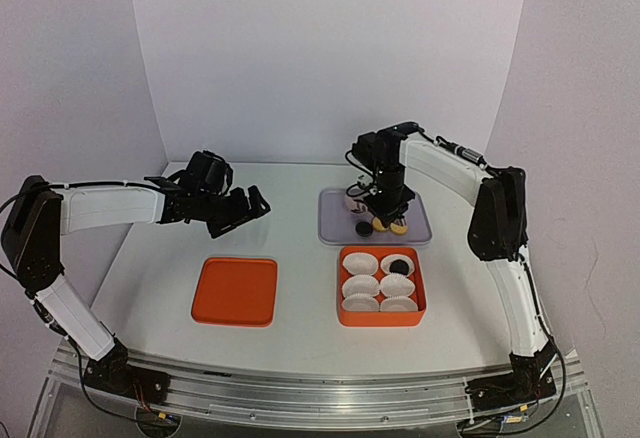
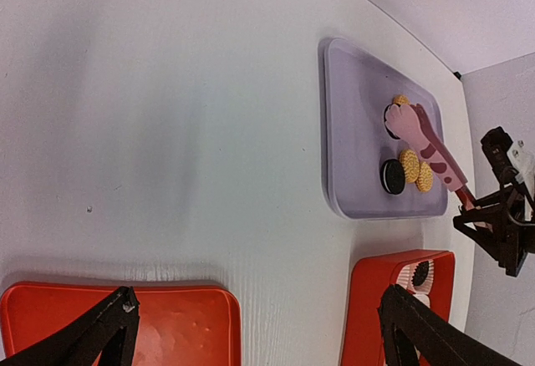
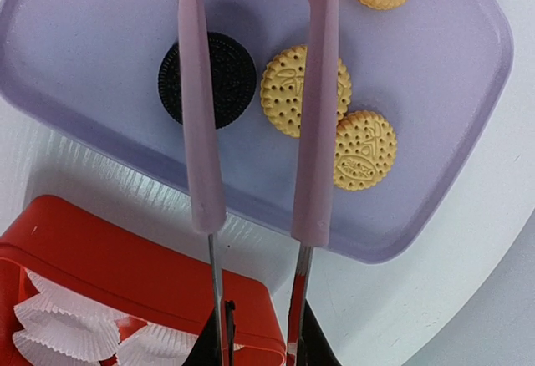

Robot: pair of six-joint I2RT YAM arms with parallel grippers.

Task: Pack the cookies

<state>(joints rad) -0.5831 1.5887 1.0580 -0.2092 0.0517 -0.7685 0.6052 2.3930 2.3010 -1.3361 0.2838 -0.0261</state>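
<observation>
**Tongs over the tray, one cookie boxed**

Nearest, an orange lid [image 1: 235, 291] lies left of an orange box [image 1: 345, 311] of six paper cups [image 1: 361, 286]; a dark cookie [image 1: 397, 264] sits in the far right cup; beyond, five cookies [image 3: 282, 90] lie on the purple tray [image 3: 100, 15]; the right gripper [image 3: 262, 348] clamps pink tongs [image 3: 199, 132], arms narrowly apart above them; whether the tips pinch one, I cannot tell; the left gripper [image 2: 255, 316] hangs wide open, empty.

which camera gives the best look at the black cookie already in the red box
The top view: the black cookie sits in full sight in a paper cup of the red box. The left wrist view catches only part of it at the frame's bottom; the right wrist view misses it.
</observation>
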